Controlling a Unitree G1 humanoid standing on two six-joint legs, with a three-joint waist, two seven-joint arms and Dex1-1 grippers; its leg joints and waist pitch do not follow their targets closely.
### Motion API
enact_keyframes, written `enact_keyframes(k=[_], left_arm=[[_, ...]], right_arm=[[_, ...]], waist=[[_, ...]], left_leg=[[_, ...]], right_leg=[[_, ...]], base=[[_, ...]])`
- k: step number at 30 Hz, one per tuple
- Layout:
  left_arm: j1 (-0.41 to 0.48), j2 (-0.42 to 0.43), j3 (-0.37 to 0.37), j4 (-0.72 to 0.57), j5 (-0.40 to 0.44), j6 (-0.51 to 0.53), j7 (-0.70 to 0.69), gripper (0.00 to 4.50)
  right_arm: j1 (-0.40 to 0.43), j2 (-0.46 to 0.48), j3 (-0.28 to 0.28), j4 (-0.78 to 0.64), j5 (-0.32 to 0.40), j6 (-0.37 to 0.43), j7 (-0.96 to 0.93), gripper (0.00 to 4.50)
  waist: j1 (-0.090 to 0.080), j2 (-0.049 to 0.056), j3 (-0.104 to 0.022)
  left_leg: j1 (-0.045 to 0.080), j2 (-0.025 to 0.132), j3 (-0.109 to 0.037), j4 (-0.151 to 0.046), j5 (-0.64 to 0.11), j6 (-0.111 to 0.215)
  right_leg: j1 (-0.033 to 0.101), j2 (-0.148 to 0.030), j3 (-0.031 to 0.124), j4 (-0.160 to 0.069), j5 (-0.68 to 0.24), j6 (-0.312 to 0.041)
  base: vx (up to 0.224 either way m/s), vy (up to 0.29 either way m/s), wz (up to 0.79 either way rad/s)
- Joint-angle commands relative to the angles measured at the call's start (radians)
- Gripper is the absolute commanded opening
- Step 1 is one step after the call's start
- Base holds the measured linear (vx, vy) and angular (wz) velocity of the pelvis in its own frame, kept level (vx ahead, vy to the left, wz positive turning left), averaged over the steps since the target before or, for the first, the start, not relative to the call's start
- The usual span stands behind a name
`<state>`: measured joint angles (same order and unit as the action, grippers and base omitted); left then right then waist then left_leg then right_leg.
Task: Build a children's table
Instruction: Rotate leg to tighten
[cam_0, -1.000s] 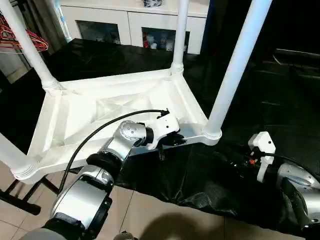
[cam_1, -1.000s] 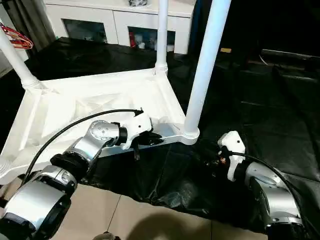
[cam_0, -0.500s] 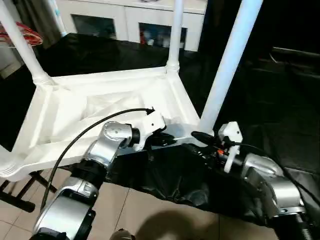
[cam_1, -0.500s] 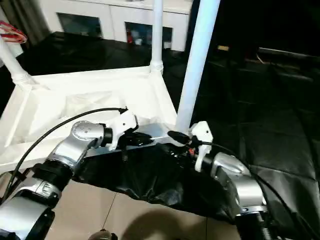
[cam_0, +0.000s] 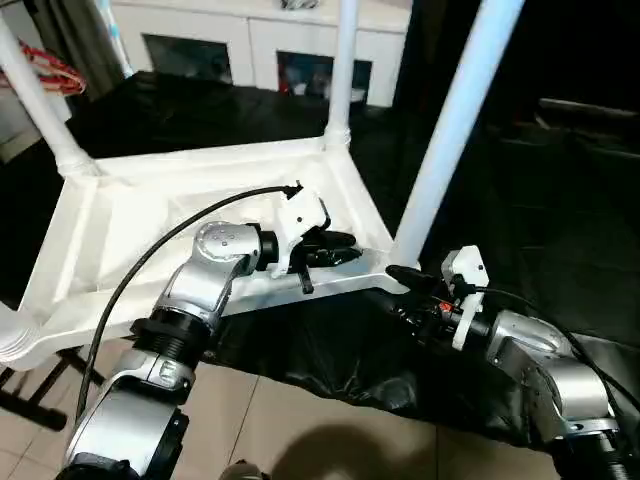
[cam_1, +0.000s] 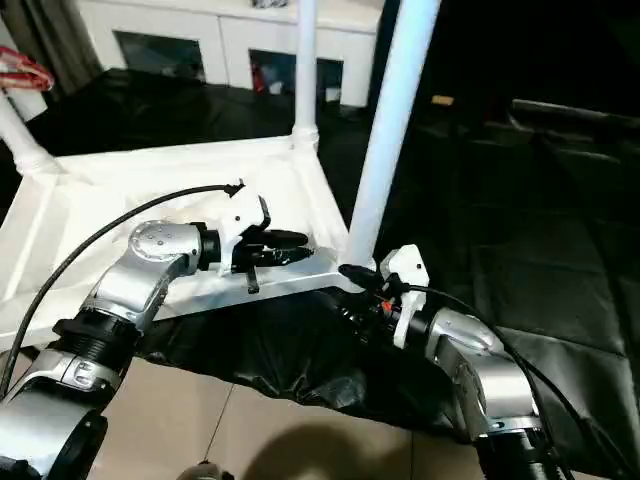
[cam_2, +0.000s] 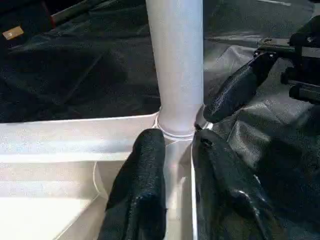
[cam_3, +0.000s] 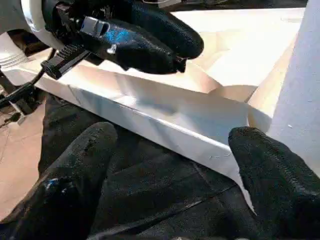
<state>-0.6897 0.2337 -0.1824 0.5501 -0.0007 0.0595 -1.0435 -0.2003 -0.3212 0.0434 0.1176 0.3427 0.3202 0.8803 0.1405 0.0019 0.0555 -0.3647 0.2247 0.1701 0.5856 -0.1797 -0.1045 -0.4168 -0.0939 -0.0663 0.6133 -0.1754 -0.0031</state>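
The children's table lies upside down, its white ribbed top (cam_0: 150, 220) on a black sheet with legs standing up: the near-right leg (cam_0: 450, 130), the far-right leg (cam_0: 342, 70) and the far-left leg (cam_0: 40, 100). My left gripper (cam_0: 340, 248) sits over the near rim beside the near-right socket. Its fingers (cam_2: 145, 190) are slightly apart, one on each side of the rim wall. My right gripper (cam_0: 398, 290) is open wide at the near-right corner, and the rim's edge (cam_3: 200, 135) lies between its fingers without touching them.
A white cabinet with glass doors (cam_0: 250, 40) stands behind the table. The black sheet (cam_0: 330, 350) covers the work table under and to the right of the top, with tiles (cam_0: 300, 440) in front. Red hangers (cam_0: 55, 70) hang at the far left.
My right arm has come in from the right to the near-right corner and its fingers have spread wider. My left gripper's fingers have parted a little. The camera has shifted.
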Motion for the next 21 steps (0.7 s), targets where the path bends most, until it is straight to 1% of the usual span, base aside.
enact_keyframes(k=[1, 2, 3, 4, 5, 6, 7, 8, 9, 10, 11, 12, 13, 15, 17, 18, 19, 20, 21], left_arm=[[0.032, 0.042, -0.001, -0.093, 0.001, 0.053, -0.013, 1.51], [0.032, 0.042, -0.001, -0.093, 0.001, 0.053, -0.013, 1.55], [0.071, 0.084, -0.001, -0.175, -0.013, 0.118, -0.042, 1.59], [0.071, 0.084, -0.001, -0.175, -0.013, 0.118, -0.042, 1.59], [0.100, 0.109, 0.005, -0.233, -0.040, 0.170, -0.068, 1.68], [0.150, 0.155, 0.013, -0.319, -0.081, 0.245, -0.112, 1.81], [0.153, 0.158, 0.013, -0.325, -0.083, 0.250, -0.115, 1.93], [0.170, 0.176, 0.015, -0.352, -0.094, 0.271, -0.130, 2.00], [0.215, 0.227, 0.016, -0.417, -0.122, 0.330, -0.172, 2.02], [0.236, 0.251, 0.018, -0.447, -0.135, 0.357, -0.189, 2.02], [0.284, 0.303, 0.026, -0.519, -0.166, 0.423, -0.216, 2.12], [0.299, 0.319, 0.030, -0.545, -0.177, 0.447, -0.219, 2.26], [0.313, 0.332, 0.032, -0.567, -0.182, 0.464, -0.221, 2.37], [0.343, 0.358, 0.035, -0.617, -0.193, 0.509, -0.224, 2.47], [0.376, 0.380, 0.037, -0.668, -0.197, 0.555, -0.210, 2.56], [0.390, 0.386, 0.033, -0.674, -0.182, 0.555, -0.199, 2.76], [0.398, 0.391, 0.031, -0.681, -0.178, 0.559, -0.193, 2.83], [0.404, 0.394, 0.029, -0.682, -0.169, 0.559, -0.184, 2.90], [0.417, 0.396, 0.022, -0.679, -0.145, 0.556, -0.148, 3.01]], right_arm=[[0.002, 0.012, -0.002, -0.042, 0.010, 0.020, -0.010, 4.40], [0.002, 0.012, -0.002, -0.042, 0.010, 0.020, -0.010, 4.42], [0.002, 0.029, 0.012, -0.051, 0.007, 0.024, -0.023, 4.45], [0.002, 0.029, 0.012, -0.051, 0.007, 0.024, -0.023, 4.45], [0.001, 0.040, 0.024, -0.052, 0.005, 0.023, -0.028, 4.48], [-0.008, 0.059, 0.041, -0.040, -0.006, 0.016, -0.043, 4.50], [-0.009, 0.060, 0.042, -0.038, -0.008, 0.015, -0.044, 4.50], [-0.014, 0.067, 0.047, -0.030, -0.013, 0.011, -0.051, 4.50], [-0.043, 0.092, 0.054, 0.012, -0.036, -0.006, -0.085, 4.50], [-0.058, 0.104, 0.056, 0.035, -0.045, -0.012, -0.103, 4.50], [-0.103, 0.139, 0.058, 0.097, -0.072, -0.031, -0.150, 4.50], [-0.119, 0.151, 0.059, 0.119, -0.083, -0.040, -0.167, 4.50], [-0.135, 0.164, 0.060, 0.140, -0.089, -0.044, -0.178, 4.50], [-0.172, 0.192, 0.064, 0.189, -0.104, -0.063, -0.200, 4.50], [-0.219, 0.230, 0.065, 0.253, -0.110, -0.073, -0.238, 4.50], [-0.242, 0.251, 0.061, 0.285, -0.112, -0.080, -0.264, 4.50], [-0.253, 0.261, 0.061, 0.299, -0.114, -0.084, -0.277, 4.50], [-0.264, 0.272, 0.060, 0.314, -0.114, -0.090, -0.287, 4.50], [-0.297, 0.308, 0.055, 0.360, -0.113, -0.113, -0.309, 4.50]], waist=[[0.000, 0.001, -0.069], [-0.002, -0.001, -0.069], [-0.003, 0.003, -0.071], [-0.005, 0.003, -0.072], [-0.008, 0.003, -0.070], [-0.009, 0.006, -0.070], [-0.008, 0.005, -0.070], [-0.010, 0.008, -0.070], [-0.012, 0.010, -0.069], [-0.013, 0.013, -0.069], [-0.022, 0.012, -0.066], [-0.030, 0.003, -0.063], [-0.030, 0.011, -0.062], [-0.035, 0.012, -0.061], [-0.035, 0.015, -0.060], [-0.033, 0.003, -0.060], [-0.035, 0.005, -0.059], [-0.034, 0.007, -0.061], [-0.035, 0.007, -0.061]], left_leg=[[0.003, 0.001, 0.005, -0.072, -0.214, 0.018], [0.001, 0.002, 0.004, -0.072, -0.210, 0.016], [0.003, 0.002, 0.004, -0.072, -0.201, 0.015], [0.001, 0.002, 0.004, -0.072, -0.194, 0.017], [0.003, 0.000, 0.006, -0.071, -0.194, 0.017], [0.005, 0.001, 0.007, -0.073, -0.198, 0.014], [0.006, 0.002, 0.007, -0.073, -0.200, 0.011], [0.004, 0.002, 0.006, -0.076, -0.205, 0.006], [0.009, 0.001, 0.008, -0.075, -0.217, 0.002], [0.009, 0.001, 0.007, -0.076, -0.223, 0.000], [0.003, -0.001, 0.006, -0.082, -0.235, -0.010], [0.004, -0.002, 0.005, -0.085, -0.248, -0.014], [0.012, -0.001, 0.007, -0.082, -0.265, -0.020], [0.014, -0.001, 0.008, -0.083, -0.277, -0.024], [0.017, -0.001, 0.008, -0.085, -0.291, -0.028], [0.012, -0.003, 0.006, -0.087, -0.280, -0.026], [0.012, -0.002, 0.006, -0.088, -0.278, -0.027], [0.013, -0.003, 0.005, -0.086, -0.272, -0.028], [0.013, -0.004, 0.007, -0.085, -0.261, -0.029]], right_leg=[[0.062, -0.042, 0.034, -0.075, -0.227, -0.166], [0.063, -0.041, 0.034, -0.071, -0.211, -0.170], [0.062, -0.039, 0.034, -0.067, -0.187, -0.177], [0.062, -0.040, 0.034, -0.065, -0.172, -0.181], [0.058, -0.036, 0.034, -0.065, -0.169, -0.186], [0.057, -0.035, 0.035, -0.065, -0.169, -0.195], [0.056, -0.037, 0.035, -0.063, -0.166, -0.201], [0.057, -0.035, 0.034, -0.061, -0.170, -0.204], [0.052, -0.033, 0.034, -0.064, -0.181, -0.203], [0.051, -0.034, 0.035, -0.064, -0.183, -0.206], [0.053, -0.031, 0.034, -0.063, -0.197, -0.205], [0.052, -0.033, 0.034, -0.064, -0.234, -0.204], [0.045, -0.033, 0.035, -0.068, -0.262, -0.198], [0.045, -0.032, 0.037, -0.068, -0.256, -0.199], [0.043, -0.030, 0.038, -0.069, -0.263, -0.195], [0.050, -0.032, 0.037, -0.067, -0.271, -0.189], [0.047, -0.032, 0.038, -0.069, -0.277, -0.182], [0.048, -0.033, 0.038, -0.068, -0.270, -0.182], [0.048, -0.031, 0.039, -0.067, -0.253, -0.177]], base=[[0.000, 0.000, 0.00], [0.000, 0.000, 0.00], [0.000, 0.000, 0.00], [0.000, 0.000, 0.00], [0.000, 0.000, 0.00], [0.000, 0.000, 0.00], [0.000, 0.000, 0.00], [0.000, 0.000, 0.00], [0.000, 0.000, 0.00], [0.000, 0.000, 0.00], [0.000, 0.000, 0.00], [0.000, 0.000, 0.00], [0.000, 0.000, 0.00], [0.000, 0.000, 0.00], [0.000, 0.000, 0.00], [0.000, 0.000, 0.00], [0.000, 0.000, 0.00], [0.000, 0.000, 0.00], [0.000, 0.000, 0.00]])
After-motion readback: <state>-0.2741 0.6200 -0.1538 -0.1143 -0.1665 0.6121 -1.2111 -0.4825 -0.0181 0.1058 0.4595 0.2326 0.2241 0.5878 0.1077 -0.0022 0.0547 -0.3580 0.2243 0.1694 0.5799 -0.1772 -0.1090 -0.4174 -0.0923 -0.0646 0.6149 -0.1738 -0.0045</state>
